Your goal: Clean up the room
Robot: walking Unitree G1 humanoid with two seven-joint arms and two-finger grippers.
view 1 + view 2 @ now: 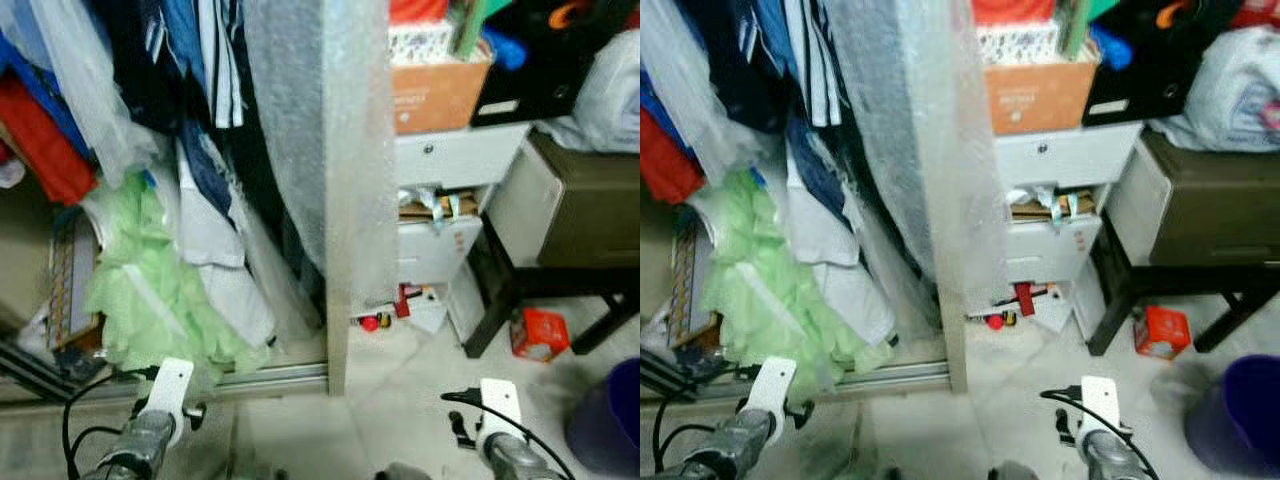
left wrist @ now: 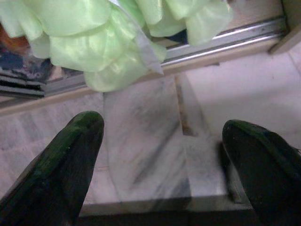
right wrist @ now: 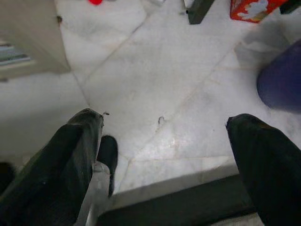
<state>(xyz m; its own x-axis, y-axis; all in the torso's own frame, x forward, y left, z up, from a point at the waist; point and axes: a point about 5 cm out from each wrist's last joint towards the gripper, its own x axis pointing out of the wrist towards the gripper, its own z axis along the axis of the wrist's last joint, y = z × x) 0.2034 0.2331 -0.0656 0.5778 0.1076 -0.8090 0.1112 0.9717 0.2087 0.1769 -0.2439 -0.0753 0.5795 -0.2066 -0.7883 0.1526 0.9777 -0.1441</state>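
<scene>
I have the head camera looking down at a crowded closet on the left and a stack of furniture on the right, split by a tall panel wrapped in bubble wrap [image 1: 350,150] that stands on the pale marble floor [image 1: 400,400]. Inside the closet, dark and striped clothes [image 1: 200,60] hang from above, a red garment [image 1: 45,140] sits at the far left, and a light green frilly garment [image 1: 150,290] spills down over the metal sliding-door track [image 1: 270,378] at the closet's front edge. Right of the panel I see a white drawer unit [image 1: 450,160] with 1 drawer hanging open and stuffed with paper, and an orange-brown cardboard box [image 1: 440,90] on its top. Loose clutter lies on the floor at the foot of the drawers: a small red round thing [image 1: 370,322] and some papers. A red carton [image 1: 540,333] lies on the floor under a dark-legged table [image 1: 500,290], and a purple bin [image 1: 610,410] stands at the right edge of the view. My left gripper [image 2: 160,155] hangs low over the floor just in front of the track, its 2 black fingers spread wide apart with nothing between them, the green garment just beyond the tips. My right gripper [image 3: 164,160] hangs over bare marble near the bin, fingers likewise wide apart and holding nothing.
</scene>
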